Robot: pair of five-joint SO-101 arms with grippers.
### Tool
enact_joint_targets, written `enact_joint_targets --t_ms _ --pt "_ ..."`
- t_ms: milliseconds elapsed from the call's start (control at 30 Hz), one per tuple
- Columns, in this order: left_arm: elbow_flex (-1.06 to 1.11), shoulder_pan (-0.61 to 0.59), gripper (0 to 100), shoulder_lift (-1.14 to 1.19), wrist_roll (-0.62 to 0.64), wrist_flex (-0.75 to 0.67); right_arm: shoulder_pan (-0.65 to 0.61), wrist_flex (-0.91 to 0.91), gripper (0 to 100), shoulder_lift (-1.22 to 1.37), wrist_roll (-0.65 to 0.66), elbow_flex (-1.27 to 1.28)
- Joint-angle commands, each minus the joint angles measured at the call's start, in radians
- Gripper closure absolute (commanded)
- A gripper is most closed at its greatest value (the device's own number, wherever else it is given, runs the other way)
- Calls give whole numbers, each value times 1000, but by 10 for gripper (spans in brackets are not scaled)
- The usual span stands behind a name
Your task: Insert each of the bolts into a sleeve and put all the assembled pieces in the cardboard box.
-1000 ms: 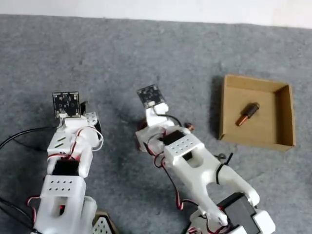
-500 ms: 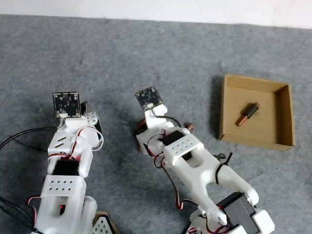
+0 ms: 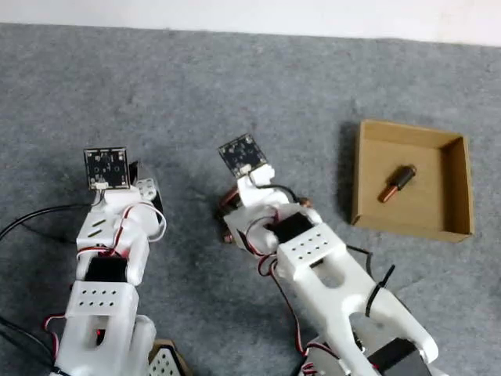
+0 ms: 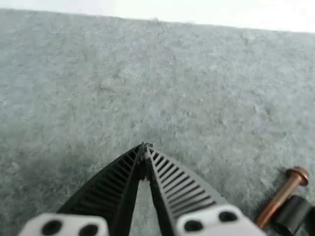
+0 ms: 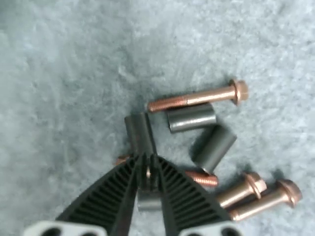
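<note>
the cardboard box (image 3: 452, 188) sits on the grey mat (image 3: 235, 86) to the right of both arms. it holds one assembled piece (image 3: 397, 182) — a bolt pushed into a dark sleeve, lying at a slant on the box floor.

the loose parts lie in one heap under the right arm (image 3: 313, 258). in the right wrist view i count four bolts and three clear sleeves. one bolt (image 5: 197, 98) lies along the edge of the heap, with a sleeve (image 5: 192, 118) lying parallel just beside it. a second sleeve (image 5: 214, 142) lies tilted next to that one. a third sleeve (image 5: 140, 132) lies just ahead of the right gripper (image 5: 146, 158). a second bolt (image 5: 203, 178) runs crosswise under the gripper, its shank partly hidden. the last two bolts (image 5: 241, 189) lie side by side with their heads at the same end. a further grey piece (image 5: 147, 201) shows close under the gripper, too hidden to name. the right gripper is low over the heap; whether it grasps anything i cannot tell.

the left gripper (image 4: 145, 147) is clenched on nothing, tips touching, over bare mat. off to its side one bolt (image 4: 281, 195) and one sleeve (image 4: 294, 221) lie together — right at the edge of the left wrist view.
</note>
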Motion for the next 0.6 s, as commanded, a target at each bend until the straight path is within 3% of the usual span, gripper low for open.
enact_joint_targets --t_ms 0,133,567 --pt "-8 -12 989 1 3 -72 -15 -13 892 -24 25 -2" --pt "-4 -12 989 1 3 -81 -53 -48 766 47 25 -7" --pt "-4 -13 989 1 3 -81 -120 -53 769 460 28 -246"
